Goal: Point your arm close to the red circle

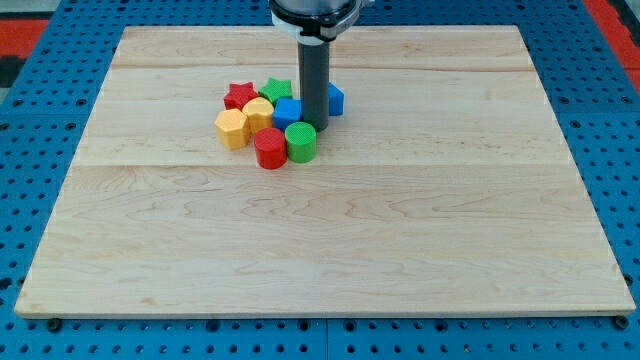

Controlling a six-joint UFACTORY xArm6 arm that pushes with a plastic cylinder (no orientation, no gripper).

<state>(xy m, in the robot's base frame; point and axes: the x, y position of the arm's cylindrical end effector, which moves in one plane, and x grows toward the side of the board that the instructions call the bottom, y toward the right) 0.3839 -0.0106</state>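
The red circle (pixel 269 148) is a short red cylinder at the view's bottom of a tight cluster of blocks left of the board's middle. A green circle (pixel 300 141) touches its right side. My tip (pixel 315 127) comes down at the cluster's right edge, just above and to the right of the green circle, about one block's width from the red circle. The rod stands upright and hides part of a blue block (pixel 334 98) behind it.
The cluster also holds a red star (pixel 239 96), a green star (pixel 276 90), a yellow block (pixel 258 111), a yellow hexagon (pixel 231 128) and a blue block (pixel 287 111). The wooden board (pixel 330 240) lies on a blue pegboard (pixel 40 120).
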